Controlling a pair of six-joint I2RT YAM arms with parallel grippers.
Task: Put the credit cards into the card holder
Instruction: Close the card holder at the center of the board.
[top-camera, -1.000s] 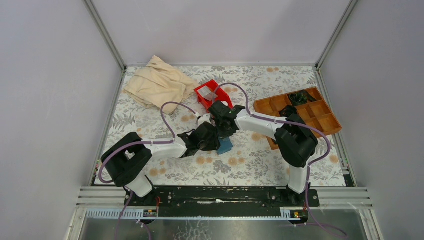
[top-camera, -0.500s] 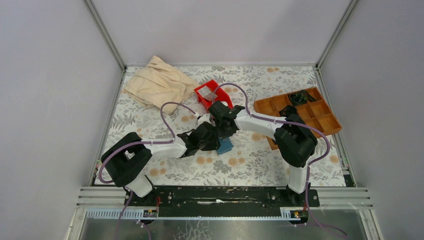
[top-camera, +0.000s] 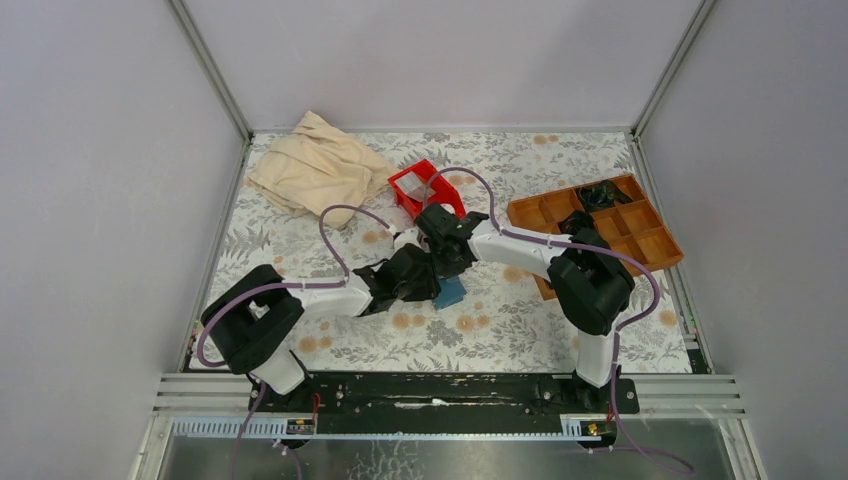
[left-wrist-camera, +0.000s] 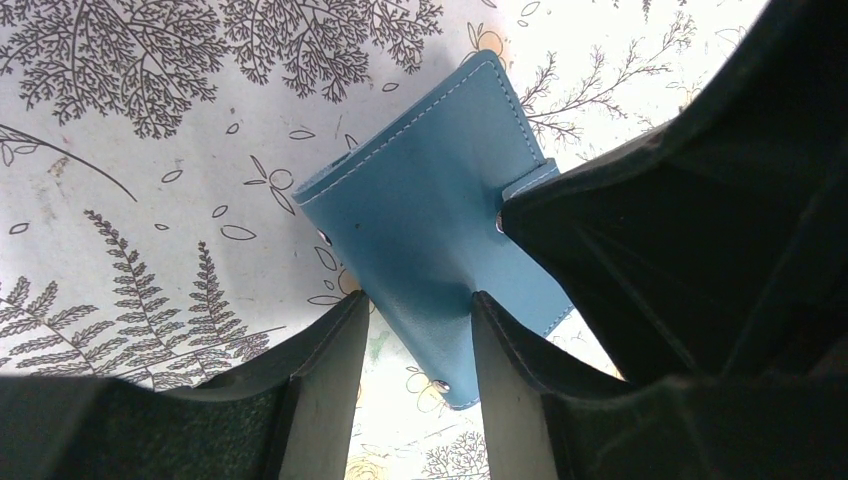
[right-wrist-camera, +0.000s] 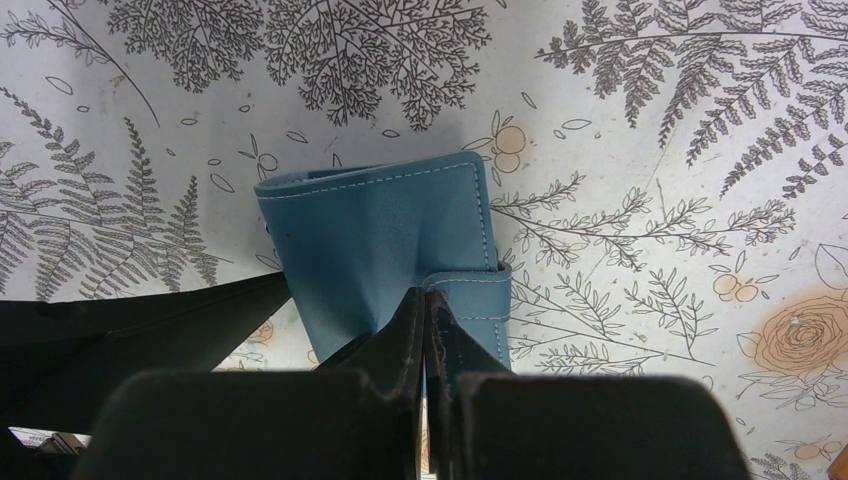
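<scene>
The card holder (top-camera: 452, 293) is a teal-blue wallet lying folded shut on the floral table, also seen in the left wrist view (left-wrist-camera: 410, 190) and the right wrist view (right-wrist-camera: 370, 230). My left gripper (left-wrist-camera: 417, 298) is open and hovers low over the holder's near corner, which shows between its fingers. My right gripper (right-wrist-camera: 426, 293) is shut, its tips resting at the free end of the holder's snap tab (right-wrist-camera: 470, 300). The two grippers meet over the holder in the top view, left gripper (top-camera: 428, 284) and right gripper (top-camera: 447, 266). Pale credit cards (top-camera: 421, 187) lie in the red bin.
The red bin (top-camera: 405, 197) stands just behind the grippers. A crumpled beige cloth (top-camera: 315, 165) lies at the back left. A brown wooden compartment tray (top-camera: 650, 246) sits at the right, with dark objects (top-camera: 600, 192) in its far cells. Walls close in on both sides.
</scene>
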